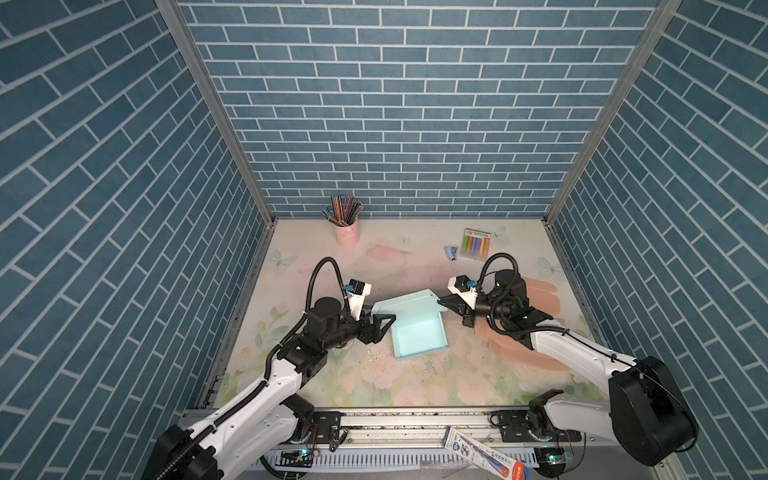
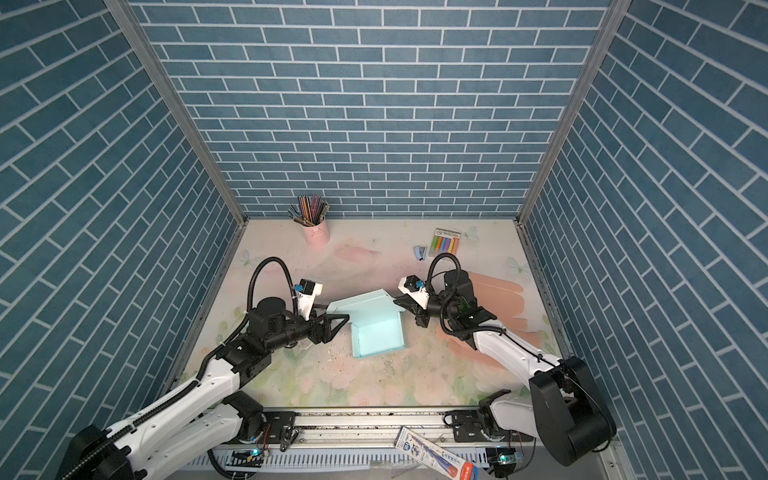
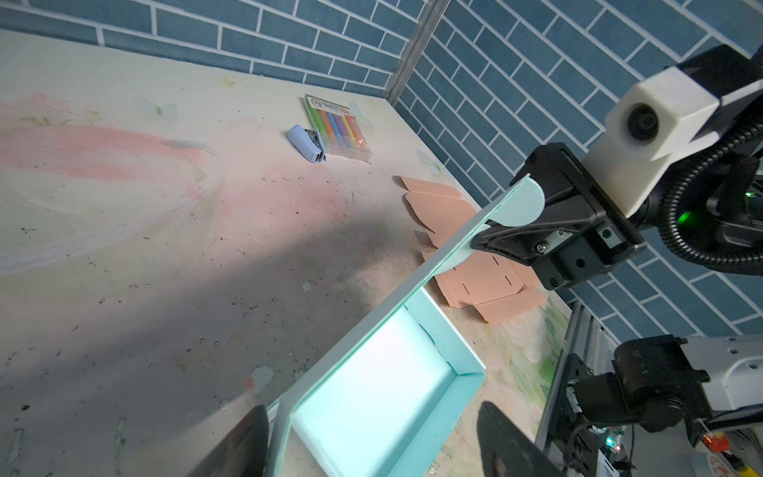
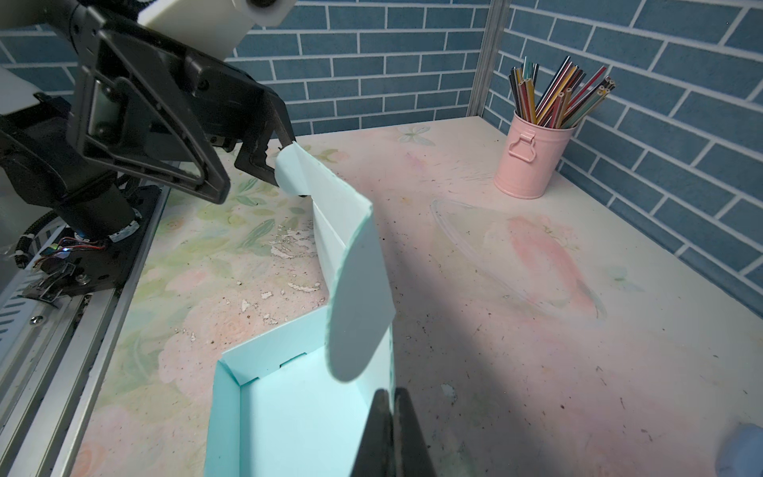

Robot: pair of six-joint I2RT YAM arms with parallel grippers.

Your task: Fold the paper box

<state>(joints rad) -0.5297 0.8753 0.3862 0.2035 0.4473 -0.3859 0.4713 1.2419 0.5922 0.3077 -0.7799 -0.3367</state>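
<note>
The light-blue paper box (image 1: 419, 337) (image 2: 379, 335) sits mid-table with its tray walls up and its lid (image 1: 405, 305) raised at the far side. My right gripper (image 1: 441, 302) (image 2: 395, 301) (image 4: 390, 433) is shut on the right edge of the lid by its rounded ear flap (image 3: 521, 203). My left gripper (image 1: 376, 316) (image 2: 332, 319) (image 3: 375, 446) stands open at the lid's left corner. The lid's left ear flap (image 4: 291, 167) sits at its fingertips, and the lid's left edge lies between its fingers.
A flat salmon cardboard blank (image 1: 540, 291) (image 3: 483, 281) lies under and behind the right arm. A pink pencil cup (image 1: 346, 235) (image 4: 532, 161), a marker pack (image 1: 477, 245) and a small blue stapler (image 1: 452, 252) stand at the back. A packet (image 1: 484, 456) lies on the front rail.
</note>
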